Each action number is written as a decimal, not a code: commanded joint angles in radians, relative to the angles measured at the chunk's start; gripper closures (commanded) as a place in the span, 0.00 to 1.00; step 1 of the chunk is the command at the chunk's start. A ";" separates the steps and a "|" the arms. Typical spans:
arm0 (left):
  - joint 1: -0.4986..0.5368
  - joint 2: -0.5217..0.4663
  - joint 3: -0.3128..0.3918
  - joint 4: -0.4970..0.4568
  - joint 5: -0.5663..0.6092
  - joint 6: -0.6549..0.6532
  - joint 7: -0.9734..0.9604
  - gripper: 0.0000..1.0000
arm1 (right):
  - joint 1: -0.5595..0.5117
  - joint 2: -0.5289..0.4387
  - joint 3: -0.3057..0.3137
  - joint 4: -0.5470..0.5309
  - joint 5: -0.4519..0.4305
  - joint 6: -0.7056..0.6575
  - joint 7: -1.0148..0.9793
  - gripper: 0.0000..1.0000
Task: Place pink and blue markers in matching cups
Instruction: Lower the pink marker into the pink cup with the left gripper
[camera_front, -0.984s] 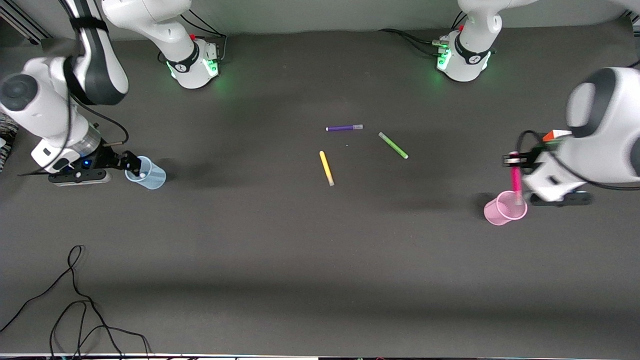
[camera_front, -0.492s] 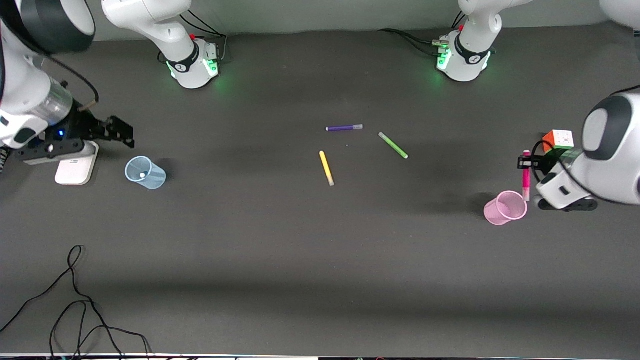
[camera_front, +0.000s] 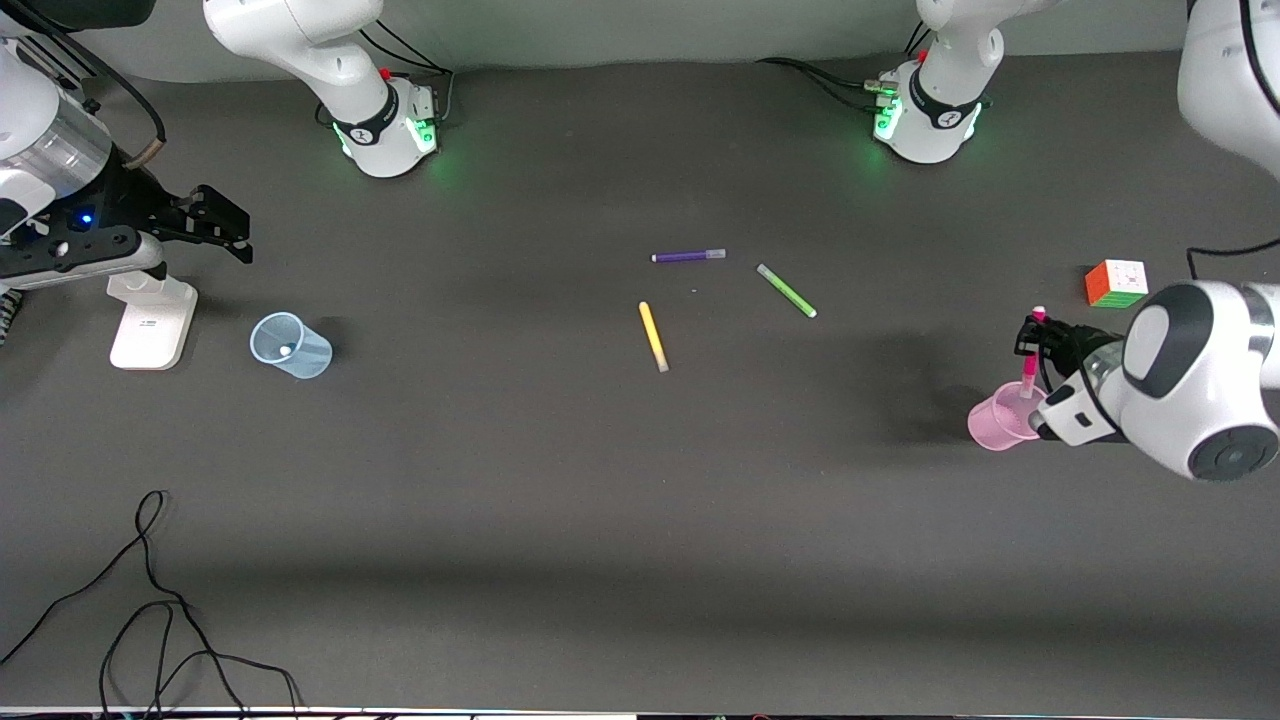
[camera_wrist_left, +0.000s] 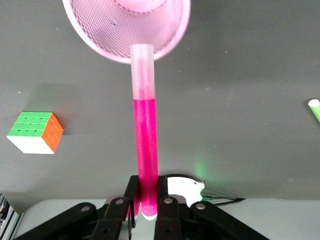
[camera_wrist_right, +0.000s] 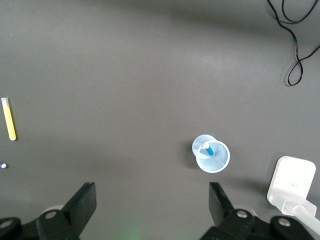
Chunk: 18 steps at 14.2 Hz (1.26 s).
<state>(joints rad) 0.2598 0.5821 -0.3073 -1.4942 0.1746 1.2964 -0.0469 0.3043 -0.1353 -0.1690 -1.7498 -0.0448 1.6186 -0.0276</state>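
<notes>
Pinching the pink marker (camera_wrist_left: 145, 150) near its top, the left end effector (camera_front: 1036, 335) holds it upright over the pink cup (camera_front: 1005, 420); in the left wrist view the marker's pale lower end sits at the cup's rim, and whether it touches the cup cannot be told. The arm's big white joint covers the tabletop (camera_front: 620, 480) just beside the cup. A colour cube (camera_front: 1116, 283) lies near, farther from the front camera than the cup.

The right end effector (camera_front: 225, 225) hangs with its fingers spread wide and empty, above the tabletop at the right arm's end, over a spot beside a white block (camera_front: 152, 322). The blue marker (camera_wrist_right: 209, 148) stands inside the blue cup (camera_front: 290, 346); only its pale tip and a bit of blue show.

Mid-table lie a purple marker (camera_front: 688, 256), a green marker (camera_front: 786, 291) and a yellow marker (camera_front: 653, 337), well apart from both cups. A black cable (camera_front: 150, 620) is cut off at the picture's edge.
</notes>
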 joint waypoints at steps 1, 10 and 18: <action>-0.011 0.091 -0.001 0.097 0.039 -0.051 0.007 1.00 | -0.019 0.022 -0.001 0.004 0.005 0.017 0.005 0.00; -0.010 0.145 -0.001 0.117 0.052 0.013 0.024 0.42 | -0.033 0.049 -0.052 -0.004 0.112 0.024 0.028 0.00; -0.002 0.114 -0.001 0.218 0.062 -0.008 -0.028 0.00 | -0.024 0.080 -0.052 0.007 0.036 0.086 0.031 0.00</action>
<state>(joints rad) 0.2580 0.7104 -0.3104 -1.3382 0.2227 1.3130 -0.0431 0.2749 -0.0610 -0.2195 -1.7545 0.0181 1.6928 -0.0171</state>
